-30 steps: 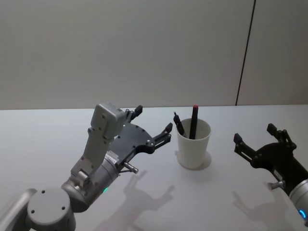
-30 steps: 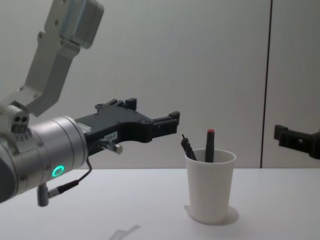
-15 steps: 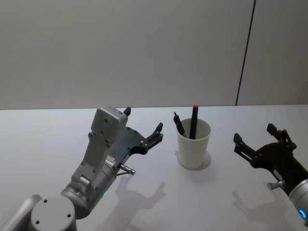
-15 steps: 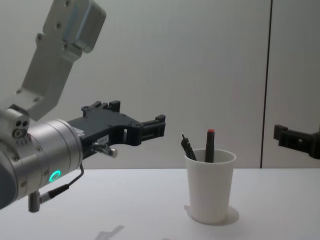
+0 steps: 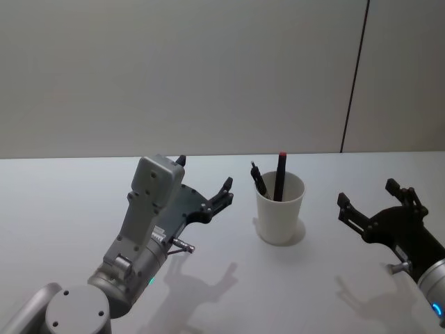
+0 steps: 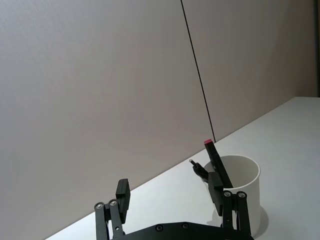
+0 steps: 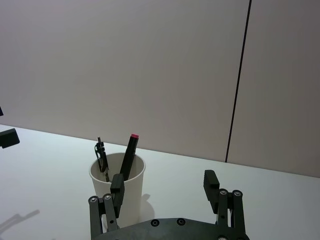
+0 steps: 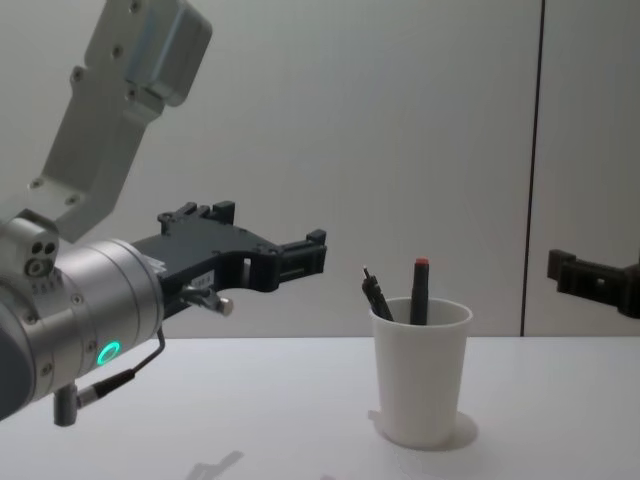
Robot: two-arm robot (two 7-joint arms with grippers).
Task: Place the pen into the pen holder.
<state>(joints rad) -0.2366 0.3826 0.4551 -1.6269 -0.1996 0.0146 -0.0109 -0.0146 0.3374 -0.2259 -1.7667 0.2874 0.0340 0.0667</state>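
The pen holder is a white paper cup standing upright at the table's middle right, also in the chest view. Two pens stand in it: a black pen with a red top and a black clip pen leaning left. My left gripper hovers open and empty to the left of the cup, apart from it, its fingers pointing toward it. My right gripper hangs open and empty to the right of the cup.
The white table runs to a plain grey wall with a dark vertical seam behind the cup. Bare tabletop lies on both sides of the cup and in front of it.
My left gripper has drawn back from the cup, leftward and toward me, staying open and empty. The cup, the pens and the right gripper have not moved.
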